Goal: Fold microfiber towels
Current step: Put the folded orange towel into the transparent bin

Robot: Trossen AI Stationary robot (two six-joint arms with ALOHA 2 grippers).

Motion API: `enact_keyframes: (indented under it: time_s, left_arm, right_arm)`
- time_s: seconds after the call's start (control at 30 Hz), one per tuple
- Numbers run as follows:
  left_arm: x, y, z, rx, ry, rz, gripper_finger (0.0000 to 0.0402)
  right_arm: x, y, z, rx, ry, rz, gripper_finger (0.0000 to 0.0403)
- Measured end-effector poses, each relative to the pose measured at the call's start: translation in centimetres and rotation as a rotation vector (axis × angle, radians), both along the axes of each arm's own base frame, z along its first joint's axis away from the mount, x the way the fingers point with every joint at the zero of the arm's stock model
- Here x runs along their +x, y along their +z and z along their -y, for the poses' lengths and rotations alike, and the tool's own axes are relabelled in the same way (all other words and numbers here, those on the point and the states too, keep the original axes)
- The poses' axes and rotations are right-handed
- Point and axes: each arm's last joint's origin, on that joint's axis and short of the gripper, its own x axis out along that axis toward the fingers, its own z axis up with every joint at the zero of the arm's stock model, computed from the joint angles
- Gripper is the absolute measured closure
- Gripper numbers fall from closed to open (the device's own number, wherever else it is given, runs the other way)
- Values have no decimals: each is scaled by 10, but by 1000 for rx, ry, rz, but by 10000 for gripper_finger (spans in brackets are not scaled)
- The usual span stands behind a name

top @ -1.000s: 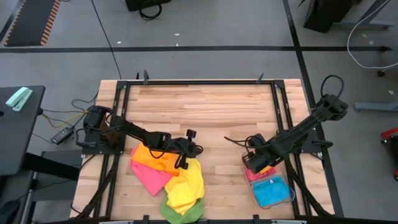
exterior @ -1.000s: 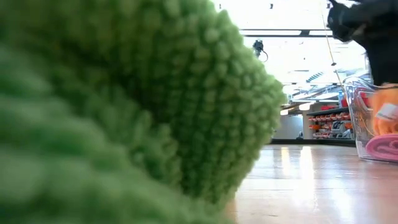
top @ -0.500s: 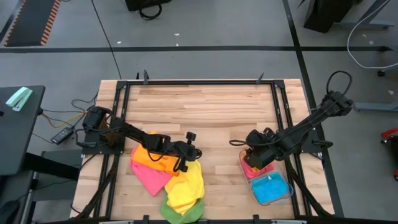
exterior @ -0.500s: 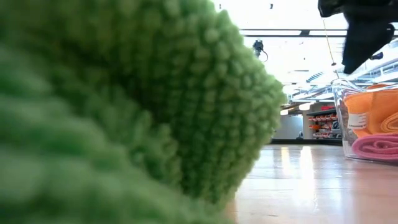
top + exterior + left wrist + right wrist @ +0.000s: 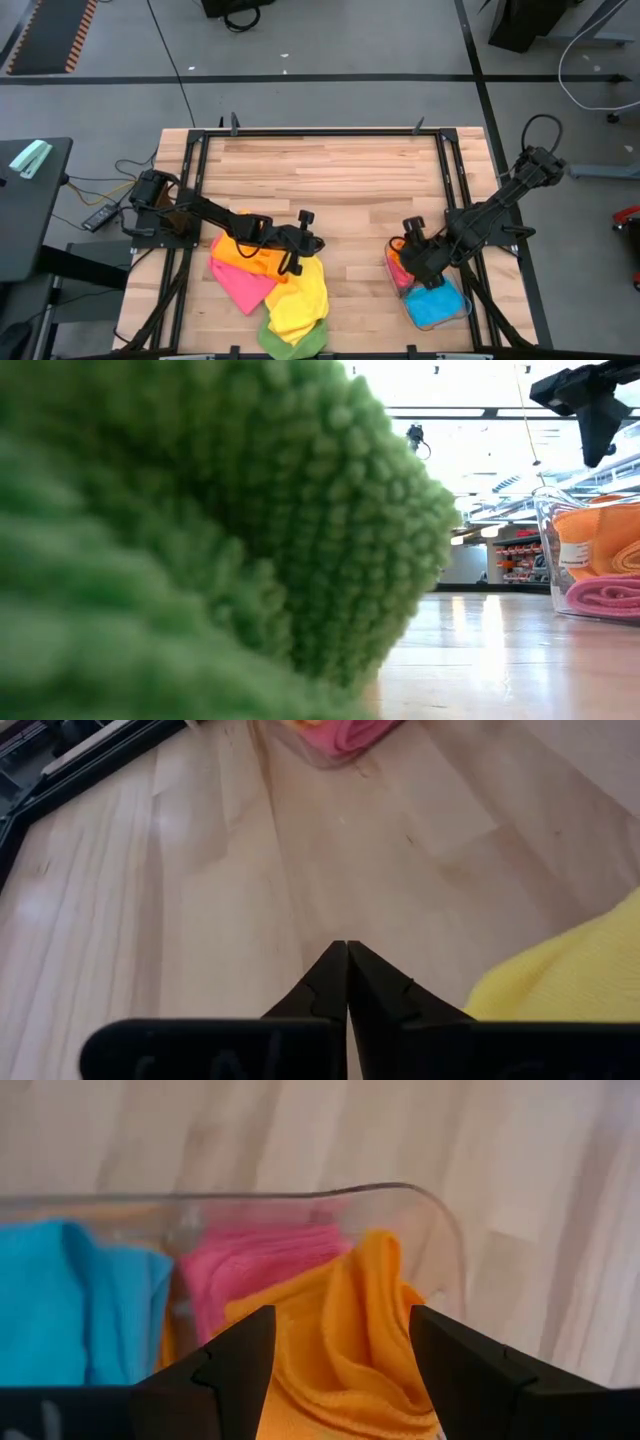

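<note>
A loose pile of microfiber towels lies near the table's front left: orange, pink, yellow and green. The green one fills most of the low view. My left gripper is shut with nothing between its fingers, over bare wood just beyond the yellow towel's edge. My right gripper stands open above the clear bin, which holds an orange towel, a pink one and a blue one.
The clear bin stands at the table's front right. Black frame rails run along the table's left and right sides. Bare wood spans the table's middle and far half.
My right gripper has risen out of the bin and rolled about its own axis. The orange towel has stayed in the bin, on the pink one.
</note>
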Motion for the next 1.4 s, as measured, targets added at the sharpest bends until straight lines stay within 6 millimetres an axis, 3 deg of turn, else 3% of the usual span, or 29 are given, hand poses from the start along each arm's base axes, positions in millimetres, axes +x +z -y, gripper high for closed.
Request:
enact_keyframes:
  time_s: [0.1,0.3,0.4,0.6,0.8,1.0,1.23,1.4]
  left_arm:
    - [1,0,-4,-2,22,4,387]
    - [3,0,-14,-66,94,11,379]
    - [3,0,-18,-109,133,17,384]
    - [4,0,-20,-191,190,27,390]
    - [3,0,-18,-250,220,32,375]
    - [3,0,-19,-262,229,34,380]
    - [3,0,-19,-261,228,34,390]
    - [3,0,-19,-261,229,34,379]
  right_arm:
    - [3,0,-4,-6,60,-20,164]
    - [7,-21,-9,-67,115,-223,151]
    - [8,-19,-10,-116,150,-273,138]
    - [10,0,-18,-110,209,-222,125]
    - [-8,-7,-38,-178,361,-184,131]
    - [-23,-21,-49,-171,286,-146,137]
    - [-35,-41,-47,-154,143,-179,149]
    - [-36,-56,-48,-97,142,-176,162]
